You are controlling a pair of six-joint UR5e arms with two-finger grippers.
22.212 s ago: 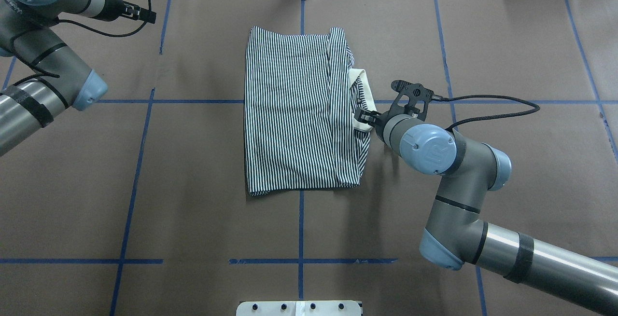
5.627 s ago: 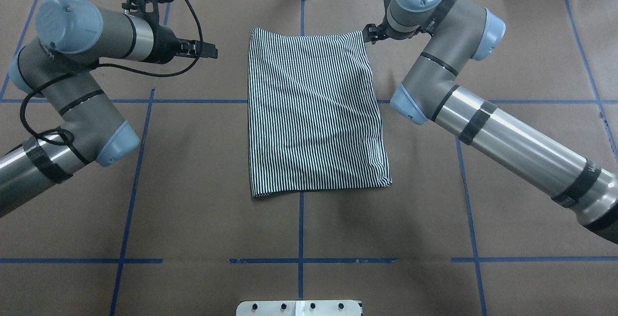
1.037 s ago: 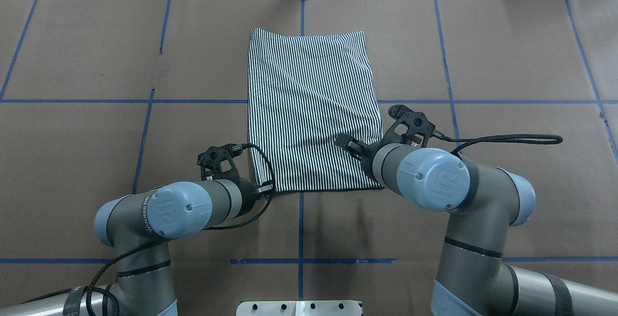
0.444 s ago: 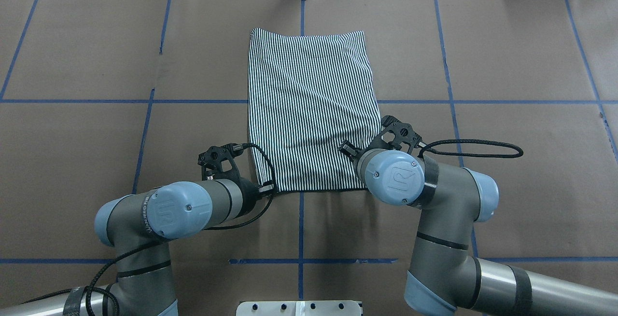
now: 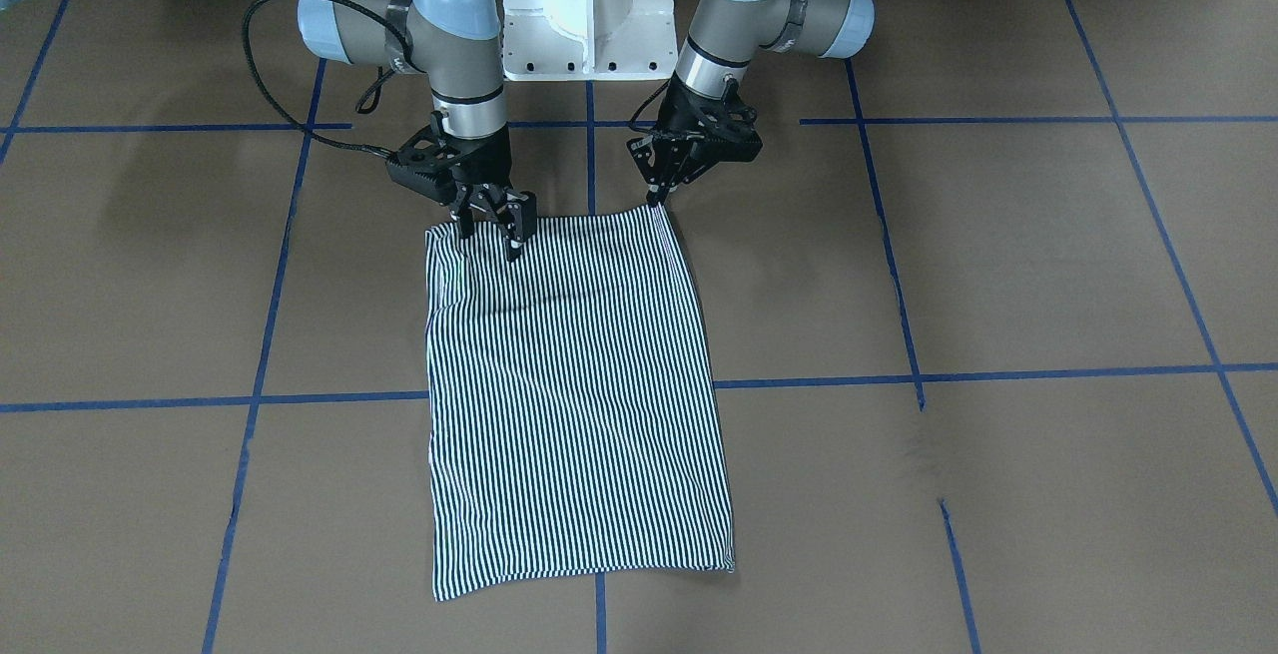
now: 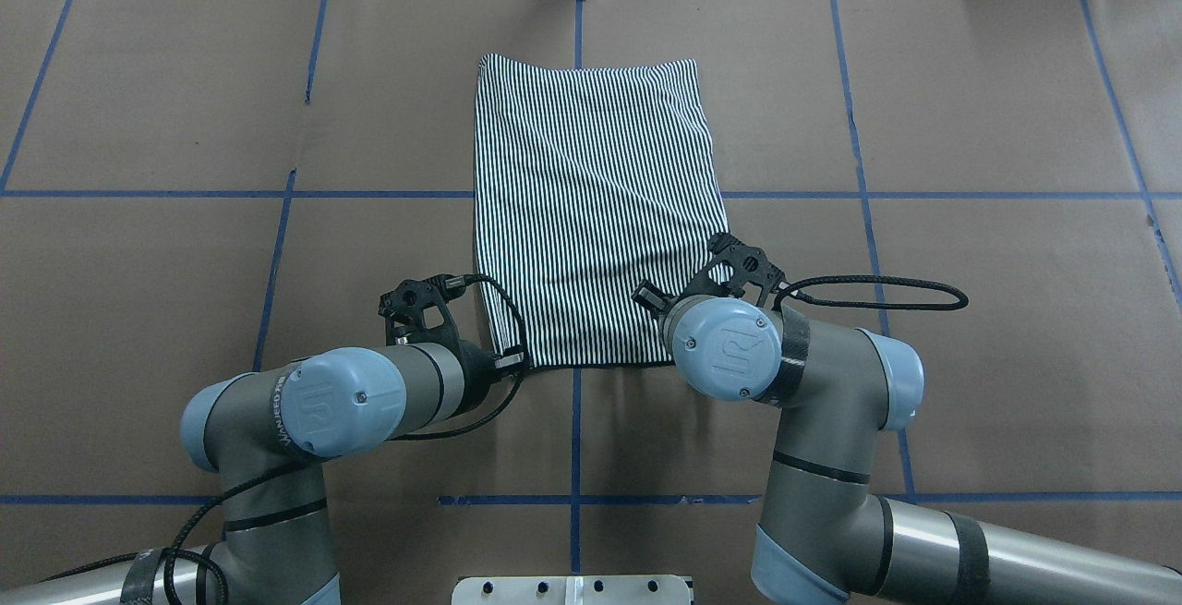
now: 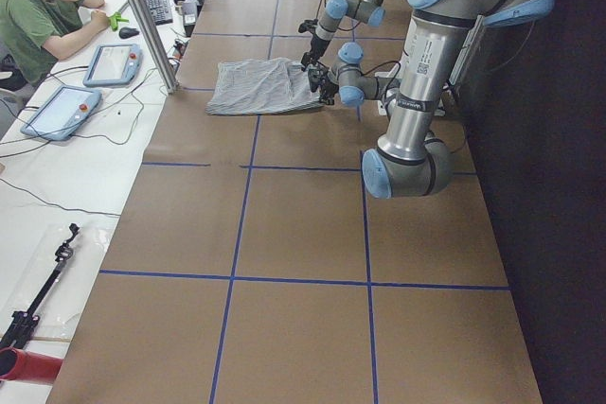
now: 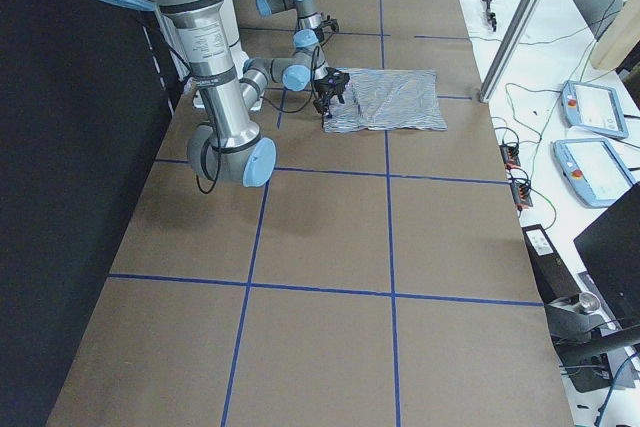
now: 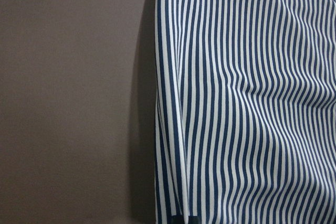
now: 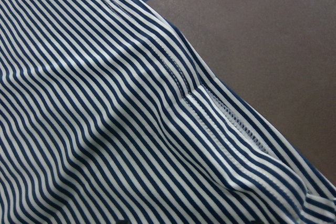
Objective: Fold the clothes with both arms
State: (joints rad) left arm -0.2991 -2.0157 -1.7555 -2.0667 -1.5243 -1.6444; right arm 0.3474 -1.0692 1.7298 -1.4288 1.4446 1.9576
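At the robot's side of the table (image 5: 998, 265), both arms are down on the shirt (image 5: 574, 404), which lies flat in the middle as a long striped rectangle, its short edge toward the base. Left gripper (image 5: 656, 197) sits right on its corner, fingers drawn together to a point, pinching the cloth as far as I can judge. Right gripper (image 5: 491, 230) is over the other corner, fingers apart and both inside the edge, nothing caught yet.

So the step looks like getting that second pinch, then folding the near half over the far half. To do it well, the right one needs to come down just inside the hem (image 10: 210, 108) and bite through every layer; the cloth bulges a little there, so a shallow nip might take only the top ply. Once both hold, lift together, level, keep the edge gently taut between them, and carry it straight along the stripes so the corners land square.
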